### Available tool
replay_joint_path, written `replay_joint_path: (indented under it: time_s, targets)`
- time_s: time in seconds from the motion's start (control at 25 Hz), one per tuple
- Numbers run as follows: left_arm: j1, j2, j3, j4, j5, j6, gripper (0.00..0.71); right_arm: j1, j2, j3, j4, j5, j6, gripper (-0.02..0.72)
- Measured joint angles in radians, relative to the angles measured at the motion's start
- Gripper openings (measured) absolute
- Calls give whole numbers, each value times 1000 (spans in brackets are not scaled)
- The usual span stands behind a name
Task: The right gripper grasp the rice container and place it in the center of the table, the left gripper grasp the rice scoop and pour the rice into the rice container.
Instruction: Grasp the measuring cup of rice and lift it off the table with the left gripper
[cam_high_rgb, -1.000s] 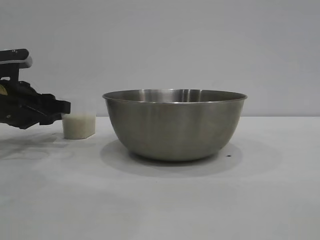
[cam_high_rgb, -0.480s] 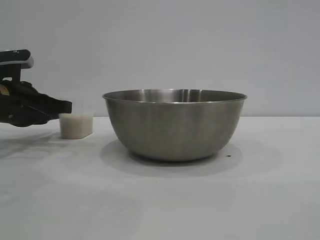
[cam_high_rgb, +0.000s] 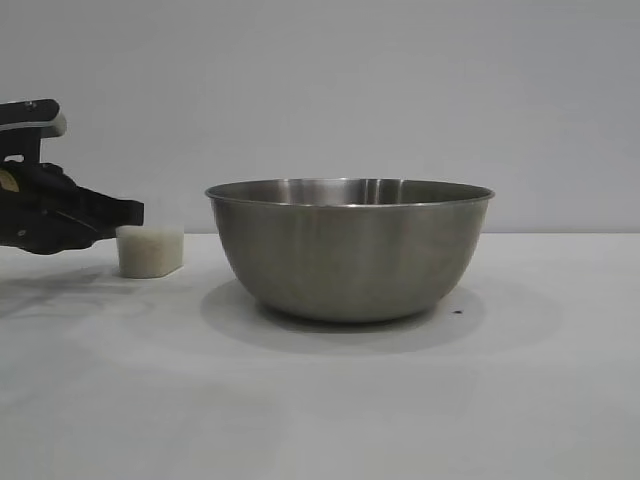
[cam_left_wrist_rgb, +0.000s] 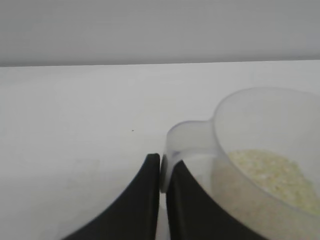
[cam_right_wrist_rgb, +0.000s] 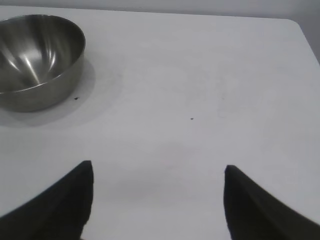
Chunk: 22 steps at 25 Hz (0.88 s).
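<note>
The rice container (cam_high_rgb: 350, 250), a large steel bowl, stands on the white table (cam_high_rgb: 320, 400) at its middle; the right wrist view shows the rice container (cam_right_wrist_rgb: 37, 55) empty and far from that arm. The rice scoop (cam_high_rgb: 150, 250), a small translucent cup, stands left of it with white rice (cam_left_wrist_rgb: 270, 172) inside. My left gripper (cam_high_rgb: 135, 212) reaches in from the left, and in its wrist view the left gripper (cam_left_wrist_rgb: 163, 165) is shut on the thin handle of the rice scoop (cam_left_wrist_rgb: 250, 130). My right gripper (cam_right_wrist_rgb: 157, 172) hangs open over bare table, holding nothing; it is out of the exterior view.
A grey wall stands behind the table. The table's far right corner (cam_right_wrist_rgb: 295, 25) shows in the right wrist view. Small dark specks (cam_right_wrist_rgb: 192, 119) lie on the surface near the bowl.
The left gripper has shut on the scoop's handle. The scoop has shifted slightly left, towards the gripper. The bowl has not moved.
</note>
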Motion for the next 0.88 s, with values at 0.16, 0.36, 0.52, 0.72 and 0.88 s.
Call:
replay_joint_path:
  time_s: [0.16,0.36,0.52,0.72,0.88]
  targets:
    - [1,-8,0,0,0,-4,0,0,0,0,0,0,2,478]
    - [1,-55,4,0,26,-4,0,0,0,0,0,0,2,478]
    - [1,-103,6,0,38,-4,0,0,0,0,0,0,2,478]
    - [1,-173,6,0,93,32,0,0,0,0,0,0,2,478]
    - [1,-232,8,1,105,42,0,0,0,0,0,0,2,478]
